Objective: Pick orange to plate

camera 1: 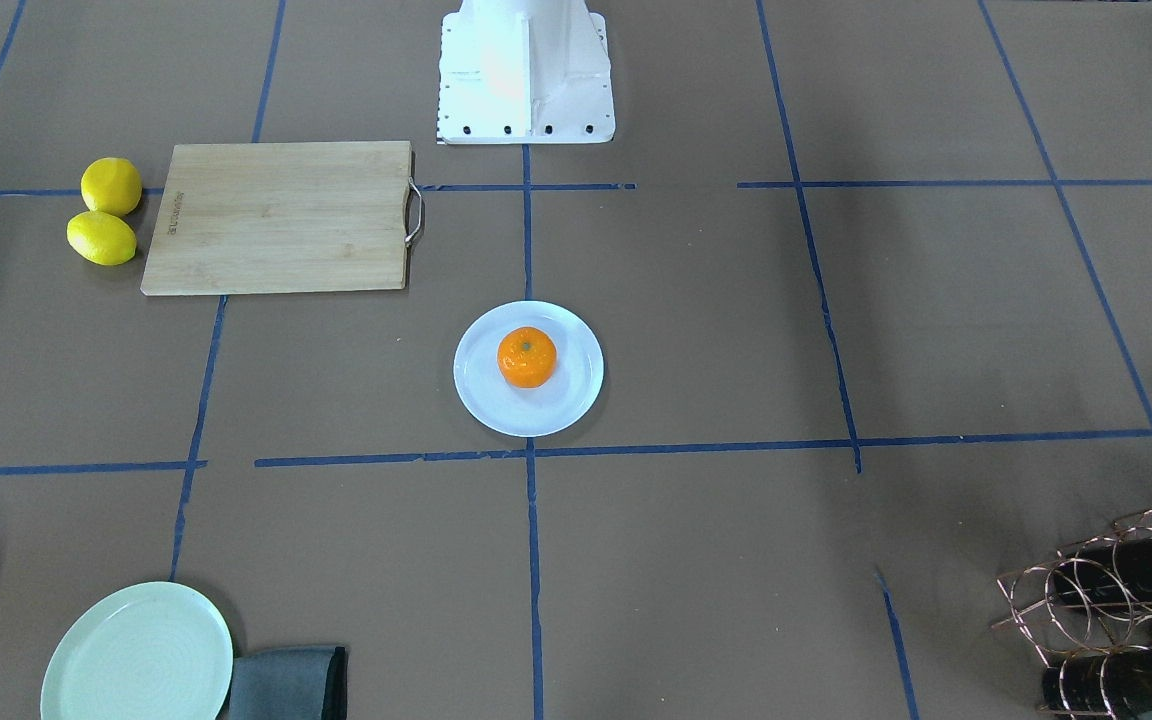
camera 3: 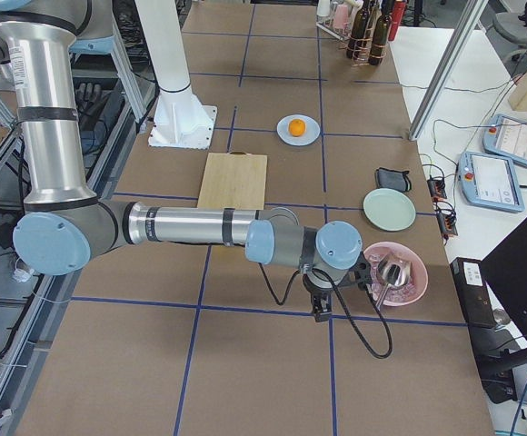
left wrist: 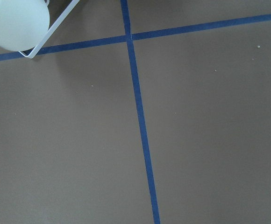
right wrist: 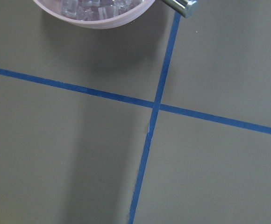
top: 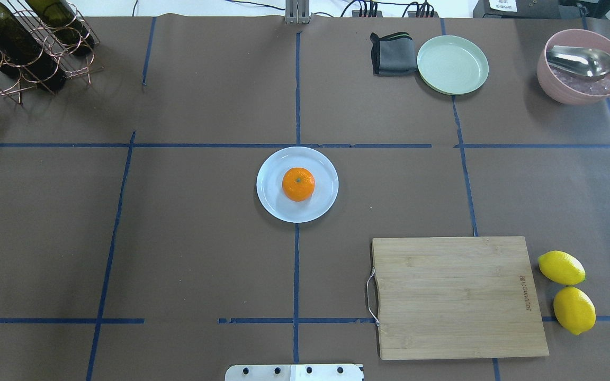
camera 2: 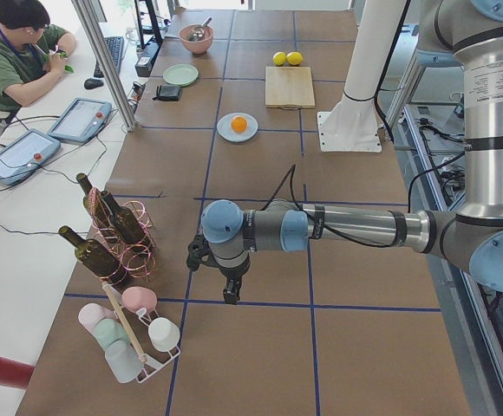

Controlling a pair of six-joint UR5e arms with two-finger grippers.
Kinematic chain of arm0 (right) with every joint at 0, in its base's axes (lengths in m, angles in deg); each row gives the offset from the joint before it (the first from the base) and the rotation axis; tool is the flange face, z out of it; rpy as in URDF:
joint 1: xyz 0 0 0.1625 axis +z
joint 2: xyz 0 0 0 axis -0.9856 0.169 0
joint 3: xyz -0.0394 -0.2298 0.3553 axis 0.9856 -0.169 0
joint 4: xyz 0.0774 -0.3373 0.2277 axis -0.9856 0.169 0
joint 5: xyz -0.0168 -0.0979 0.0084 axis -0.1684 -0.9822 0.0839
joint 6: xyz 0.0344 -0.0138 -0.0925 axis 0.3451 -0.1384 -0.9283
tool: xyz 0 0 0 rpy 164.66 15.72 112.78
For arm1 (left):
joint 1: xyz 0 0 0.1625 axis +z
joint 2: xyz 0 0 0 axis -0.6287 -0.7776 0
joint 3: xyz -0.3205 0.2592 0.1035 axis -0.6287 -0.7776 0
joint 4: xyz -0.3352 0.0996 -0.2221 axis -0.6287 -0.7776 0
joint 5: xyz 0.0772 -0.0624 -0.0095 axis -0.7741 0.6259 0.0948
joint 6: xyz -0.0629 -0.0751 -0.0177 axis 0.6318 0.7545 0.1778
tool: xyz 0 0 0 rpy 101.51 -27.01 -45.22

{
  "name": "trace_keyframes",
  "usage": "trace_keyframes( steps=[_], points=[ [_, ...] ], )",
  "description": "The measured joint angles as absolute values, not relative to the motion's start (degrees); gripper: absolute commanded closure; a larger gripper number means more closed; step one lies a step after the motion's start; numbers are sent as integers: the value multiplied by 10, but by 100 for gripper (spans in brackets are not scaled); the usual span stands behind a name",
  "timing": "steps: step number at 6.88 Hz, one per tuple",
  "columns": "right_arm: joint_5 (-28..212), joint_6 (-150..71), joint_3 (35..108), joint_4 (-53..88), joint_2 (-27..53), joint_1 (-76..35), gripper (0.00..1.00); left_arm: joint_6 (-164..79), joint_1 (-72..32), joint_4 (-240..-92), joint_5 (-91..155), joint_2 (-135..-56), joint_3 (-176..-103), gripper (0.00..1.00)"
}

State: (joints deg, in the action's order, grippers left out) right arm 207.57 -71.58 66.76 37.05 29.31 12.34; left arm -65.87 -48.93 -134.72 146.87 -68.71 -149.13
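Observation:
The orange (top: 298, 184) (camera 1: 526, 357) rests in the middle of the pale bluish-white plate (top: 272, 199) (camera 1: 481, 400) at the table's centre, stem dimple up; both also show small in the side views, orange (camera 2: 239, 125) (camera 3: 296, 127). No gripper is near them. My left gripper (camera 2: 231, 295) hangs over bare table far to the left, beside the bottle rack; it shows only in the exterior left view, so I cannot tell its state. My right gripper (camera 3: 319, 312) hangs far to the right by the pink bowl, seen only in the exterior right view; state unclear.
A wooden cutting board (top: 458, 296) lies at the near right with two lemons (top: 567, 286) beside it. A pale green plate (top: 452, 64), a grey cloth (top: 392, 53) and a pink bowl with a spoon (top: 583, 69) stand at the back right. A bottle rack (top: 24, 47) stands at the back left.

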Motion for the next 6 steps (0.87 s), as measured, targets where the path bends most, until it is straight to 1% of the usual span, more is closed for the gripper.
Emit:
trace_keyframes(
  steps=[2,6],
  points=[
    [2074,-631,693,342,311,124,0,-658,-489,-1347,1469,-687,-1491,0],
    [2069,-601,686,314,311,124,0,-656,-490,-1347,1469,-687,-1491,0]
  ],
)
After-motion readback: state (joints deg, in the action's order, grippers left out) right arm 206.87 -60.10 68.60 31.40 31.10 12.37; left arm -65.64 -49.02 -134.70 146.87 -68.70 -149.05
